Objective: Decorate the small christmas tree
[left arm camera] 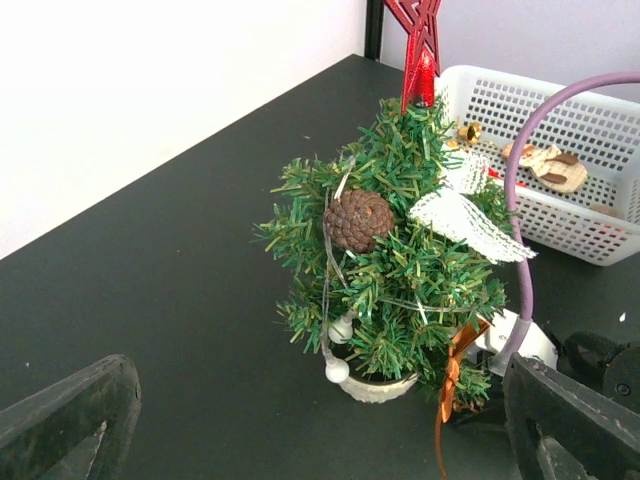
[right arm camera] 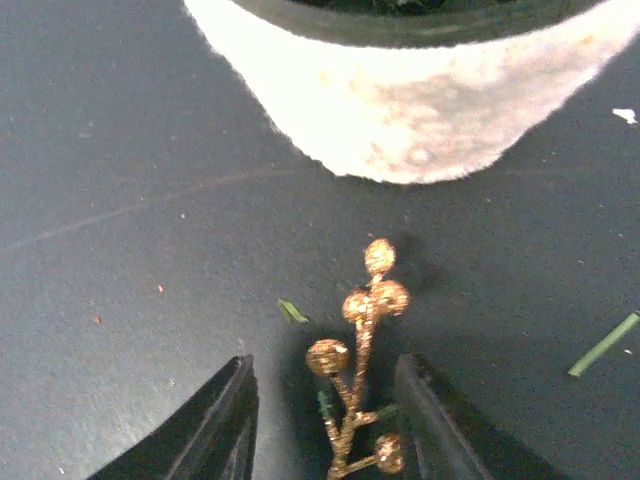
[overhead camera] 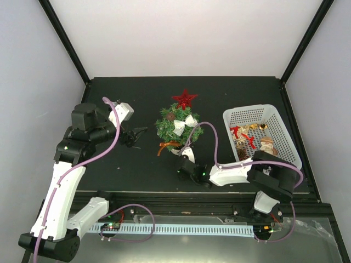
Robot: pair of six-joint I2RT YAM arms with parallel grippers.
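Observation:
The small christmas tree [overhead camera: 176, 127] stands mid-table in its cream pot [right arm camera: 410, 110]. It carries a red star [overhead camera: 185, 98], a white bow [overhead camera: 184, 125], a pinecone [left arm camera: 358, 220], white beads and an orange ribbon [left arm camera: 455, 370]. My right gripper [overhead camera: 185, 167] is low at the near side of the pot. In the right wrist view it [right arm camera: 325, 368] is open, with a gold berry sprig [right arm camera: 362, 330] lying on the table between its fingers, untouched. My left gripper [overhead camera: 135, 137] is open and empty to the left of the tree, facing it [left arm camera: 400, 260].
A white lattice basket [overhead camera: 274, 118] with red, gold and brown ornaments stands right of the tree; it also shows in the left wrist view [left arm camera: 590, 230]. The right arm's purple cable [left arm camera: 520, 200] arcs close by the tree. A green needle scrap [right arm camera: 603, 345] lies on the table.

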